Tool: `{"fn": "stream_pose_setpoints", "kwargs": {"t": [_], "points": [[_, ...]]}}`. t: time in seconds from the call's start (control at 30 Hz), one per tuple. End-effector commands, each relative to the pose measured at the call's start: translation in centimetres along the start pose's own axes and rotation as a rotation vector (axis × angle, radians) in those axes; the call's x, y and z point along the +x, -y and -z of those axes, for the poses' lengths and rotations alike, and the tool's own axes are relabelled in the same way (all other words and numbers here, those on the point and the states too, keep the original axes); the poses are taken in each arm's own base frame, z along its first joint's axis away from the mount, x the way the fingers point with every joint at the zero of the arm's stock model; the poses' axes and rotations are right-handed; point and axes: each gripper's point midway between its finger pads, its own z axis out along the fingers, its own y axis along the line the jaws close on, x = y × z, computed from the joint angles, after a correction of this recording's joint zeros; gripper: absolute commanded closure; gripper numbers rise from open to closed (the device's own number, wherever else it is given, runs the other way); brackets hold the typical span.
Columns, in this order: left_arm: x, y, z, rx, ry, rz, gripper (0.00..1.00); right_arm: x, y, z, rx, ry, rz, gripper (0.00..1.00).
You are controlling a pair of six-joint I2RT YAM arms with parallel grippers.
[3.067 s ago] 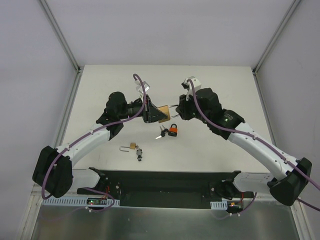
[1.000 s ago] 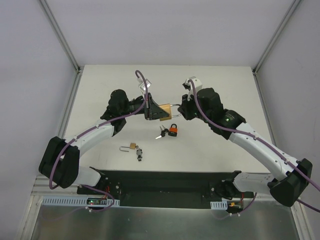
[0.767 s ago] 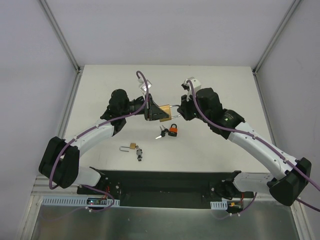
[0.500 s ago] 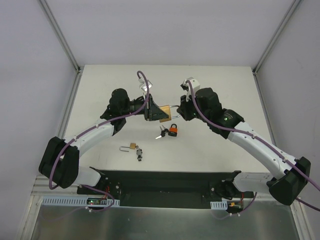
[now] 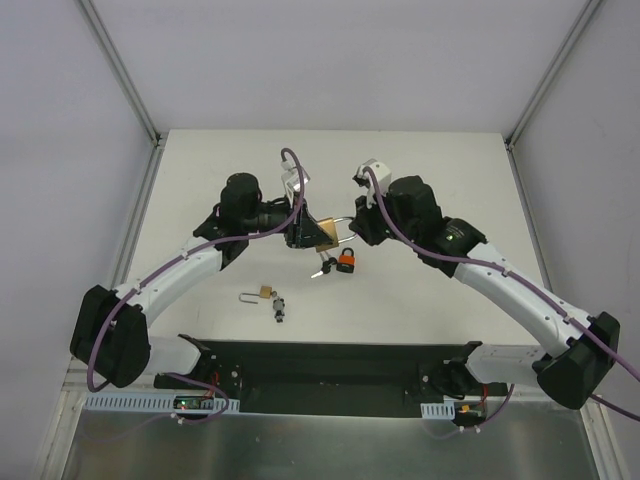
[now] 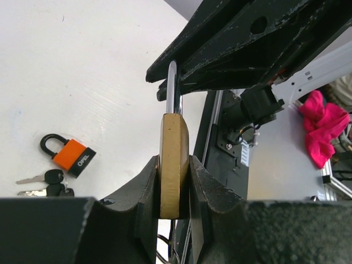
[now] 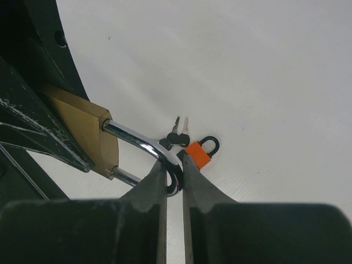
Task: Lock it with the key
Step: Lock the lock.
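A large brass padlock (image 5: 325,237) hangs above the table between both arms. My left gripper (image 6: 174,163) is shut on its brass body (image 6: 174,159), edge-on in the left wrist view. My right gripper (image 7: 174,168) is shut on the bend of the chrome shackle (image 7: 144,144), whose two legs enter the body (image 7: 82,132). In the top view the left gripper (image 5: 305,232) and right gripper (image 5: 350,228) face each other across the lock. Black-headed keys (image 5: 322,267) lie on the table just below, beside an orange padlock (image 5: 346,262).
A small brass padlock (image 5: 262,293) with an open shackle lies near the front with a key (image 5: 280,308) beside it. The orange padlock (image 7: 199,152) and keys (image 7: 177,137) sit right under the held lock. White walls surround the table; the black base rail (image 5: 330,360) runs along the front.
Both grippers and the brass padlock have barely moved across the table. The left arm's elbow has swung outward. The left grip is unchanged; the right gripper has closed further.
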Motion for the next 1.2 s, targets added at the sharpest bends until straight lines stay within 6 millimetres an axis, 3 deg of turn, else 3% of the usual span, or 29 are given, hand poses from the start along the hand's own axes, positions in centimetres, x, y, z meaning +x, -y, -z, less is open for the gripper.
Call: {"fn": "stream_pose_setpoints", "kwargs": {"t": [0.0, 0.33, 0.5, 0.77, 1.17], "points": [[-3.8, 1.8, -0.8, -0.029, 0.071, -0.276, 1.00, -5.7, -10.7, 2.2, -0.459, 0.167, 0.020, 0.99], [-4.6, 1.0, -0.7, -0.084, 0.112, -0.282, 1.00, -6.4, -11.9, 2.4, -0.504, 0.188, -0.003, 0.99], [-6.2, 2.1, -0.3, -0.070, 0.194, -0.320, 1.00, -6.8, -12.3, 2.5, -0.523, 0.218, -0.042, 0.99], [-6.9, 2.3, -0.2, -0.072, 0.252, -0.347, 1.00, -8.2, -13.6, 3.5, -0.586, 0.278, -0.050, 0.99], [-7.5, 5.1, 0.3, 0.034, 0.265, -0.424, 1.00, -8.0, -13.8, 3.6, -0.594, 0.287, -0.026, 0.99]]}}
